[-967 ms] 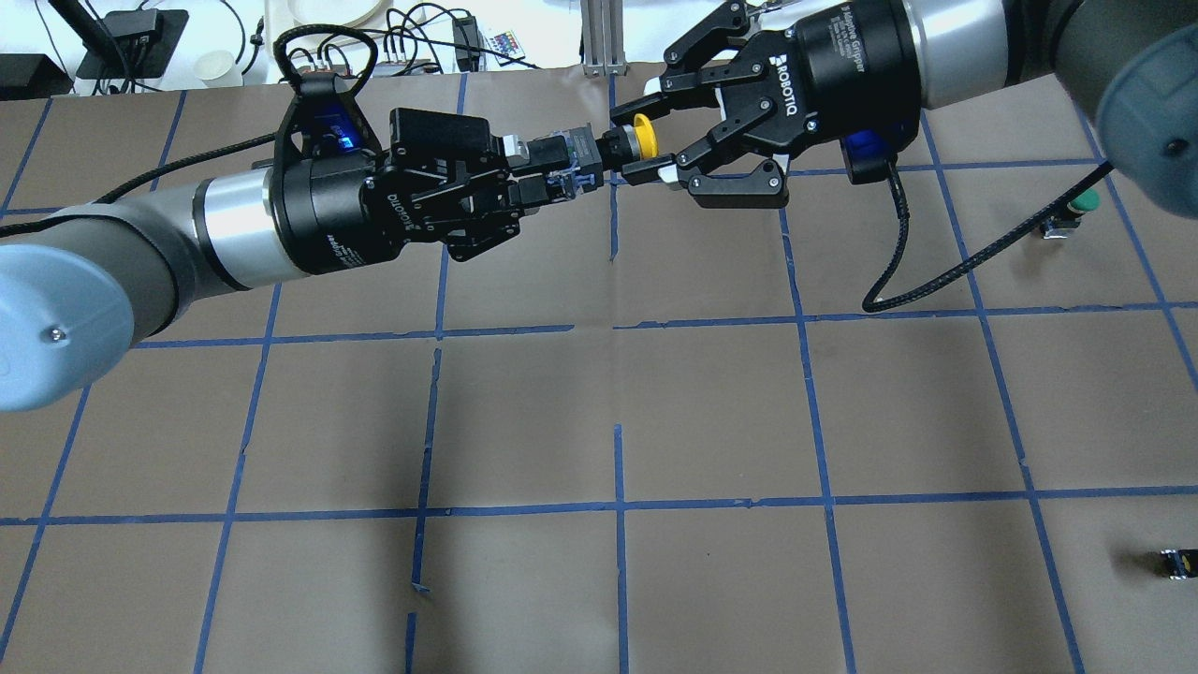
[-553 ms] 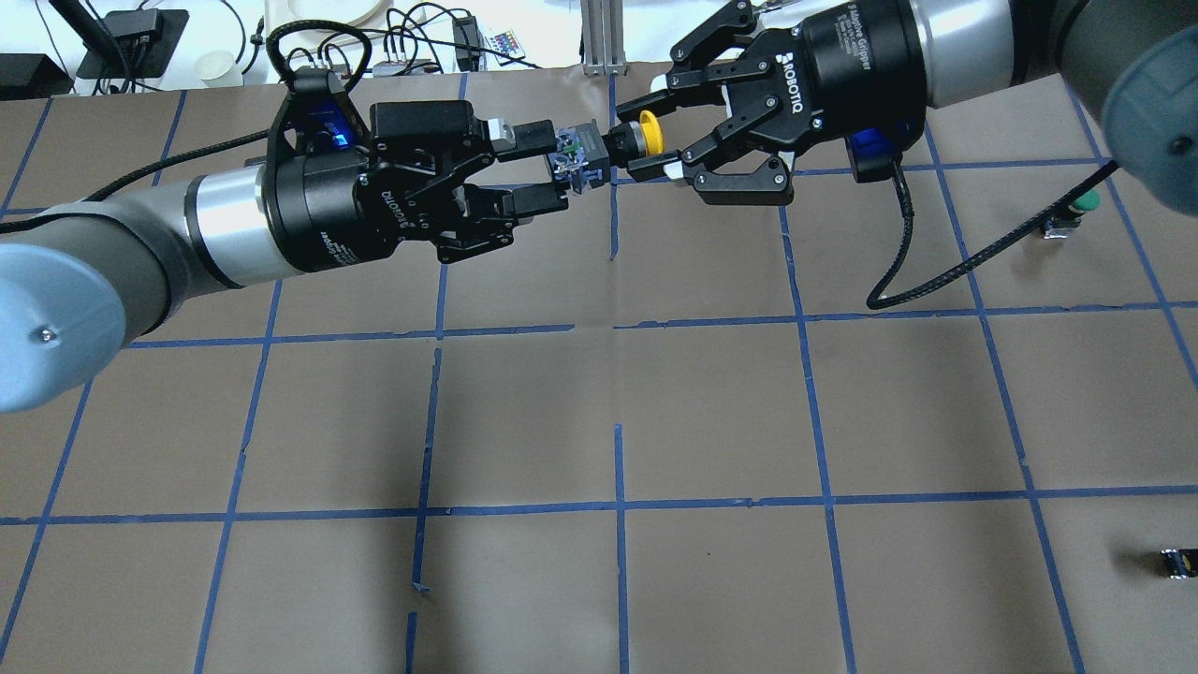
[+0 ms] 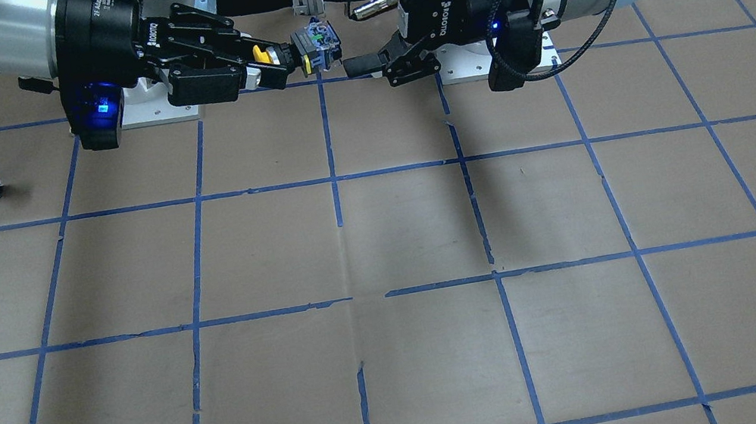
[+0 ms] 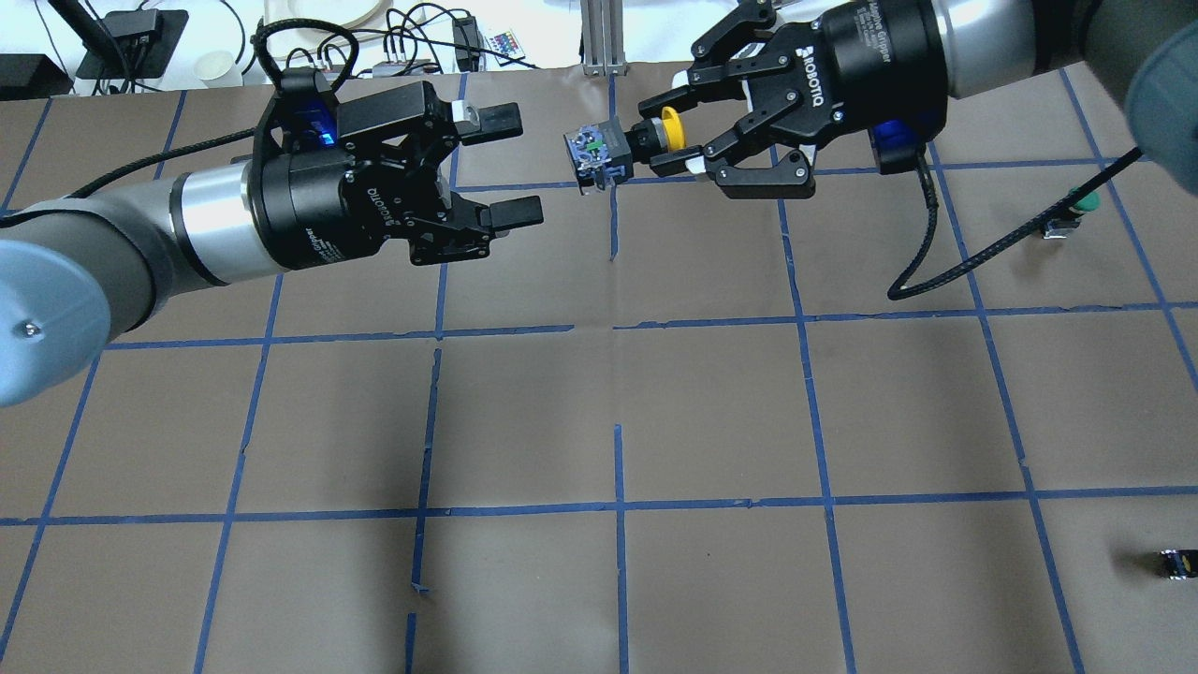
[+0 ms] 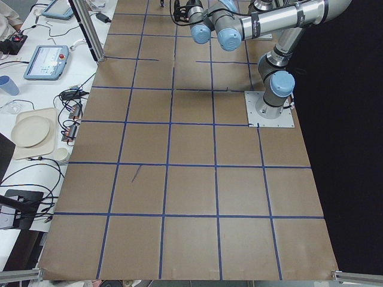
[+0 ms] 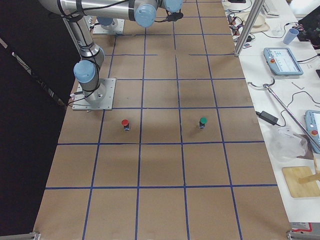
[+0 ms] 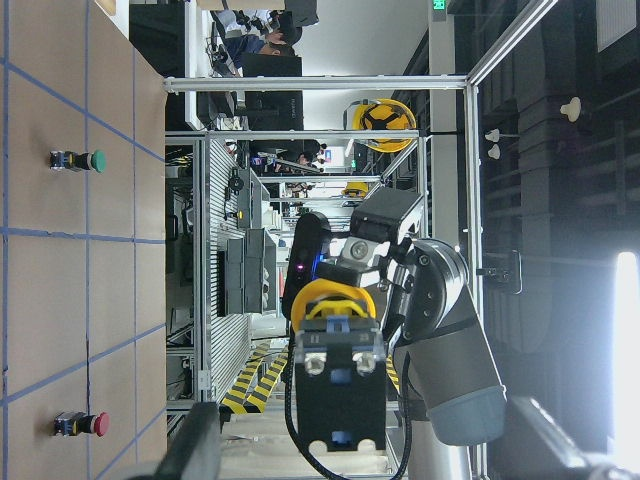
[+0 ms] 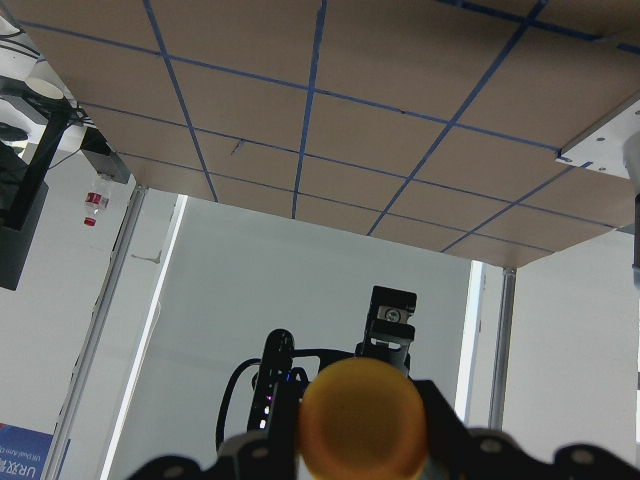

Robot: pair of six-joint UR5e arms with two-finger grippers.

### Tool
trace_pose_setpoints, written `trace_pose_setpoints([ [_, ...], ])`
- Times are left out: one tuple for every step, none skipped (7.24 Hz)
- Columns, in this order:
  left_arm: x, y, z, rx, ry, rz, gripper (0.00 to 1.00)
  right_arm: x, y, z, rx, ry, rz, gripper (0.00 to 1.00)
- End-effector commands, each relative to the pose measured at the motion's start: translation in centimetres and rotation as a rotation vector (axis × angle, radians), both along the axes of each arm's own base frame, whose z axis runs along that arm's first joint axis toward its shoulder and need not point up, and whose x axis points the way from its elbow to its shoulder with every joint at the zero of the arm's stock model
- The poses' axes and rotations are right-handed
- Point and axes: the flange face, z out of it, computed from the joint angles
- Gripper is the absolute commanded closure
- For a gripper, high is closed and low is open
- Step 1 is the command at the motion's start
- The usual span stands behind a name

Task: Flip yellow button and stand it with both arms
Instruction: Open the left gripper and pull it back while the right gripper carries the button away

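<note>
Yellow button (image 4: 618, 145) hangs in the air over the counter, roughly midway between its two ends. It lies sideways with its cap facing the right arm. You'll see the right gripper (image 4: 661, 131) clamped on its collar just beside the cap. Your left gripper (image 4: 510, 161) stands wide, fingers clear of the block.

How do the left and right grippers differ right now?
The left gripper has its jaws wide open and empty; the right gripper has its jaws shut on the yellow button at its cap end. The left gripper is clear of the button; the right gripper holds it above the table. Both point horizontally, facing each other.
</note>
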Motion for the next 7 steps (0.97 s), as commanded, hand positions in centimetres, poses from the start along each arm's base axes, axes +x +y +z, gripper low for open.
trace_pose_setpoints([
  [4.8,-0.7,-0.5,0.048,-0.161,-0.019,0.01,-2.3,-0.3,1.0,-0.1,0.202,0.062,0.96],
  [6.6,-1.1,-0.9,0.061,-0.288,-0.083,0.01,-2.8,-0.2,0.6,-0.121,0.248,0.094,0.96],
  [8.5,-1.6,-0.9,0.063,-0.412,-0.135,0.01,-3.9,0.2,-0.4,-0.208,0.391,0.22,0.96],
  [10.2,-2.7,-1.1,0.064,-0.548,-0.207,0.01,-5.2,0.6,-1.2,-0.295,0.539,0.39,0.96],
  [12.4,-4.5,-1.0,0.081,-0.754,-0.271,0.01,-6.6,0.9,-1.9,-0.344,0.663,0.542,0.95],
  [14.9,-6.7,-0.9,0.129,-0.963,-0.278,0.01,-8.2,1.0,-2.3,-0.43,0.771,0.752,0.96],
  [16.4,-8.2,-0.5,0.135,-1.147,-0.288,0.01,-9.6,0.7,-2.6,-0.497,0.831,0.874,0.96],
])
